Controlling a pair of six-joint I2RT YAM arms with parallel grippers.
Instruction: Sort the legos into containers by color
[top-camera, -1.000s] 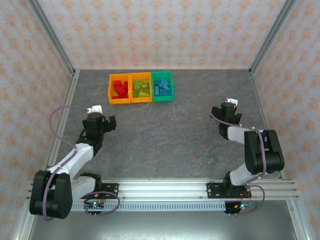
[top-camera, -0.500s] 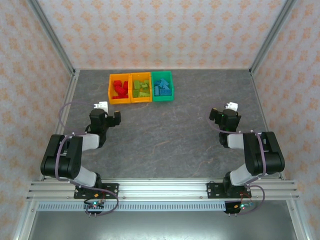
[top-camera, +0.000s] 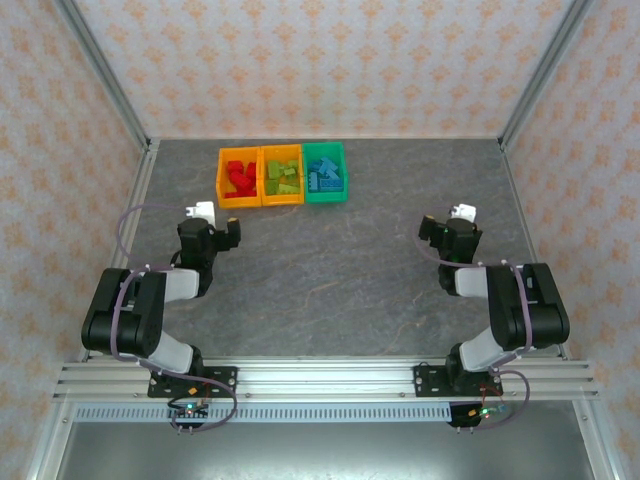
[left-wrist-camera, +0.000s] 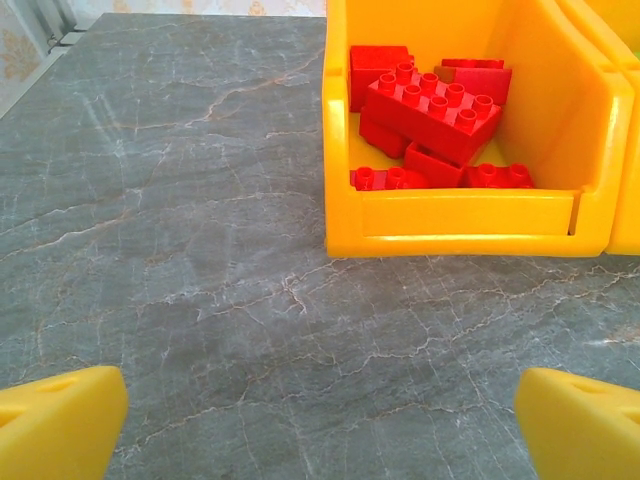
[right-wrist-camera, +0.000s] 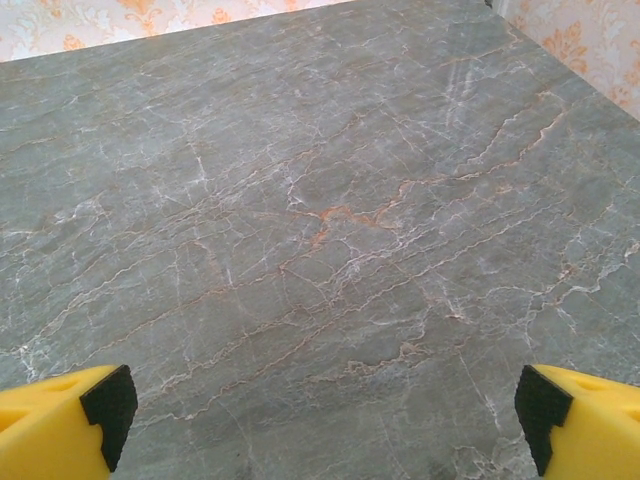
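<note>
the legos (left-wrist-camera: 430, 105) lie sorted at the far side of the tabletop (top-camera: 330, 280) — red in the left orange container (left-wrist-camera: 460, 215), lime in the middle orange container (top-camera: 282, 201), blue in the green container (top-camera: 326, 198). the left end effector (left-wrist-camera: 320, 425) and right end effector (right-wrist-camera: 320, 425) hang released, holding nothing. the bricks look light, rigid and slick — likely best pinched across their flat side walls, not the studs.

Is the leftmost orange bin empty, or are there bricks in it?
Not empty: the orange plastic bin holds a loose pile of red studded bricks, lying below its rim.
</note>
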